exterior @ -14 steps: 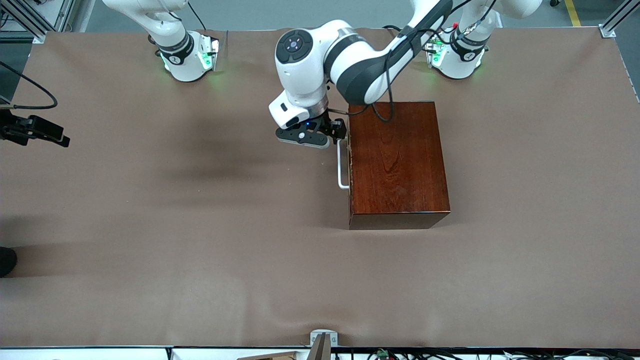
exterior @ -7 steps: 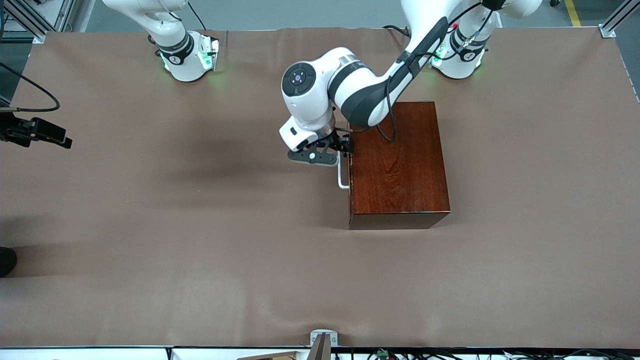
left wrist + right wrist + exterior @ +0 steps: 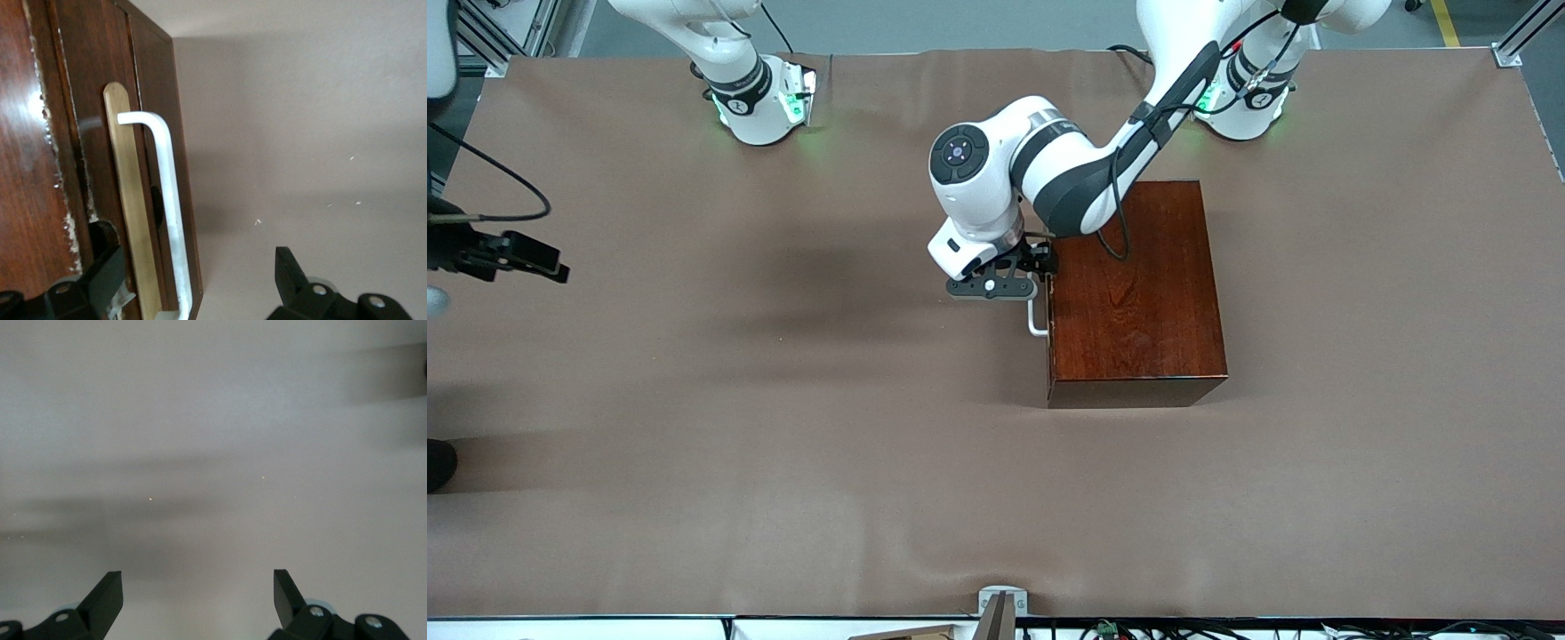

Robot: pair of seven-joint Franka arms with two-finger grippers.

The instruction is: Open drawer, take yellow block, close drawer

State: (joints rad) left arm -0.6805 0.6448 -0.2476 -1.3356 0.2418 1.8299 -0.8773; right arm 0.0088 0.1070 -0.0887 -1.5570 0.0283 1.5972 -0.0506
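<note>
The dark reddish-brown wooden box (image 3: 1134, 293) stands mid-table with the drawer shut; only a pale wood strip (image 3: 130, 220) of the drawer front shows. Its white bar handle (image 3: 1036, 317) faces the right arm's end of the table and also shows in the left wrist view (image 3: 167, 193). My left gripper (image 3: 1030, 277) is open and straddles the handle (image 3: 197, 270), one finger (image 3: 107, 270) at the box's front edge, the other (image 3: 288, 270) over the table. My right gripper (image 3: 525, 256) waits open (image 3: 197, 593) over bare table. The yellow block is hidden.
Brown cloth covers the table (image 3: 783, 427). The two arm bases (image 3: 760, 98) (image 3: 1240, 98) stand along the edge farthest from the front camera. A small bracket (image 3: 1000, 604) sits at the table's nearest edge.
My left gripper has moved along the handle toward the front camera and come down around it. My right gripper has drifted slightly over its end of the table.
</note>
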